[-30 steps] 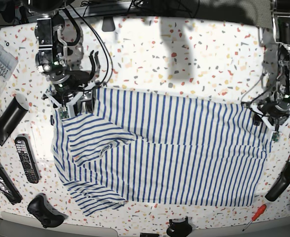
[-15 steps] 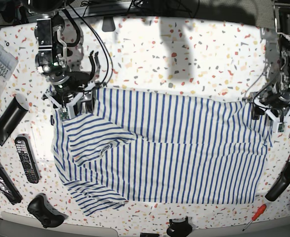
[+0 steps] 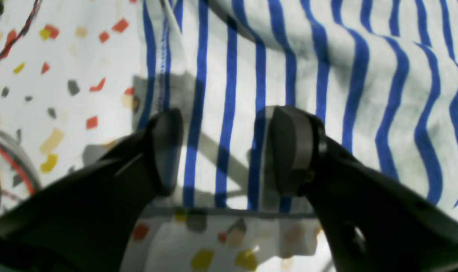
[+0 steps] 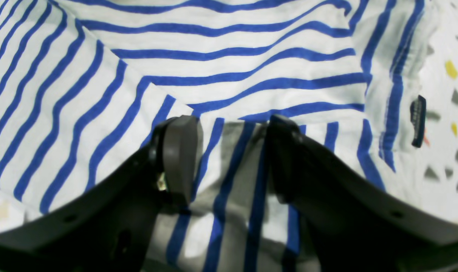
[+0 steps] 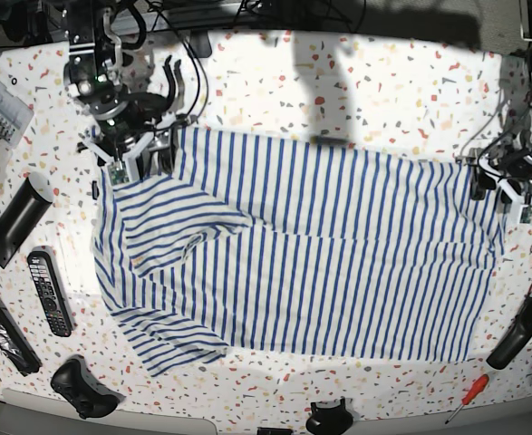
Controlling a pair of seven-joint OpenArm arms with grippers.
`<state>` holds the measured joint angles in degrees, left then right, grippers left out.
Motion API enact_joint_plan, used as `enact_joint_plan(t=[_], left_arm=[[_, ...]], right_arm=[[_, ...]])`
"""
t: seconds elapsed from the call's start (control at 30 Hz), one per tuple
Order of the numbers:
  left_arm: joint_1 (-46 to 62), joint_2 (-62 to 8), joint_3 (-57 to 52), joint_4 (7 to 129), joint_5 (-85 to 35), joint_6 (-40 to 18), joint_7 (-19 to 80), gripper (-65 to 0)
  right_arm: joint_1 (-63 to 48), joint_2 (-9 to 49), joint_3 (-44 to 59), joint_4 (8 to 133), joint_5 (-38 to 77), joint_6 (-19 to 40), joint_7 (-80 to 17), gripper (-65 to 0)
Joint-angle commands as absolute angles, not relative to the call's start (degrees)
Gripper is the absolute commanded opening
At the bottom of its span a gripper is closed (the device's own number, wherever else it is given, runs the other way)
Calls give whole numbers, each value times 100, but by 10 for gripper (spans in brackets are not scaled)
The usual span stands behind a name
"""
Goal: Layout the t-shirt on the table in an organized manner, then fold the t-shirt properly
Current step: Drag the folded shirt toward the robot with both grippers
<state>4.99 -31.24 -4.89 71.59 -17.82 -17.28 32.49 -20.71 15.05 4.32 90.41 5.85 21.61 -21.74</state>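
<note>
On the speckled tabletop [image 5: 356, 82] the striped t-shirt [image 5: 320, 263] lies spread wide, its hem end at the base view's right and its collar end at that view's left. Nearest the camera its lower sleeve [image 5: 170, 349] pokes out crookedly and a loose fold ridges the chest above it. Further back, on that view's right, the left claw [image 3: 223, 155] stands spread over the hem corner, both pads on the cloth, dragging it along. At the far left corner the right claw [image 4: 229, 158] sits over the shoulder by the small dark neck label [image 4: 418, 121], with its pads parted and no fold pinched between them.

The shirt looks light, limp and thin. It will likely drape, drag and wrinkle instead of holding shape, and may slide easily on the smooth surface. Doubled places probably give the safest hold: the stitched hem corner, the shoulder seam and the sleeve edge, pinched through both layers so only the intended part lifts.
</note>
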Motion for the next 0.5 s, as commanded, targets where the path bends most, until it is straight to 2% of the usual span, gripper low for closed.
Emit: enact_joint_plan(t=[0.0,0.47], left_arm=[[727,-3164,-445,7137,-1356,-1693,4174,-300],[2093,-3240,-445,7959,-436,-803,4265,-300]], right_arm=[[-2141,1542,456,9170,497,2189,-2401,-360],[-2853,1544,569,9741,489,2193,-2681,-360]])
